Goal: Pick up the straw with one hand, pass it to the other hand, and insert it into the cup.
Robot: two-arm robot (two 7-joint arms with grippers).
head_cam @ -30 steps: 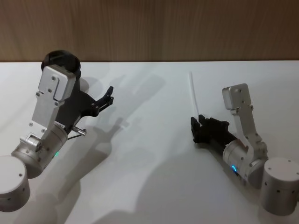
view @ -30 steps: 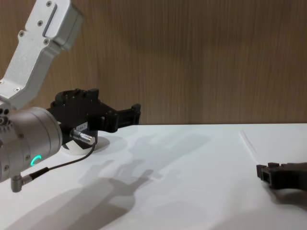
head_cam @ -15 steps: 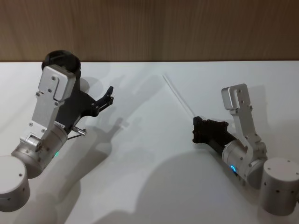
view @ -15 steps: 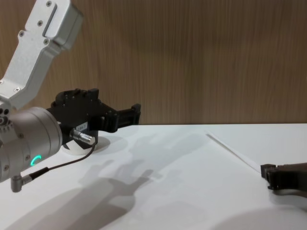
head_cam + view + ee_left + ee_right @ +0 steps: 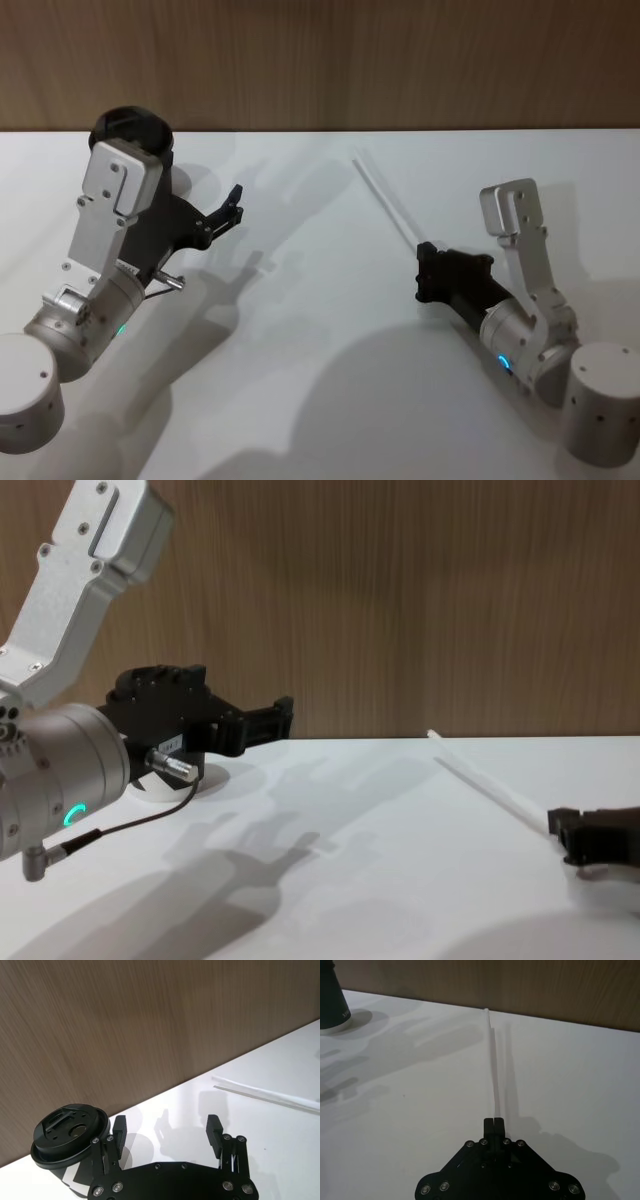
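Though the cup [image 5: 131, 127] stands with its black lid on, so that I cannot see inside it, I can place it: at the back left of the white table [image 5: 320, 380], close to the wood-panelled wall [image 5: 400, 60] and just behind my left gripper [image 5: 166, 1124]. That gripper hangs above the table with its two black fingers spread wide apart and nothing between them, pointing toward the middle of the table. Its silver wrist shows a green glow, and a thin dark cable [image 5: 120, 830] loops under it.

The table is plain white, with the shadows of my arms across it, and the wall behind is brown wood grain from edge to edge.

My right gripper [image 5: 493, 1122] sits low over the right side of the table, its fingers pressed together on the near end of the straw [image 5: 388, 200]. The straw is straight, and its long axis runs away from that gripper toward the back wall, slanting to my left. Its free end lies near the table's rear edge. It lies low and nearly flat over the surface, with its shadow close beside it, and I cannot tell whether the far tip touches the table. The straw is well apart from the cup and from my left gripper.
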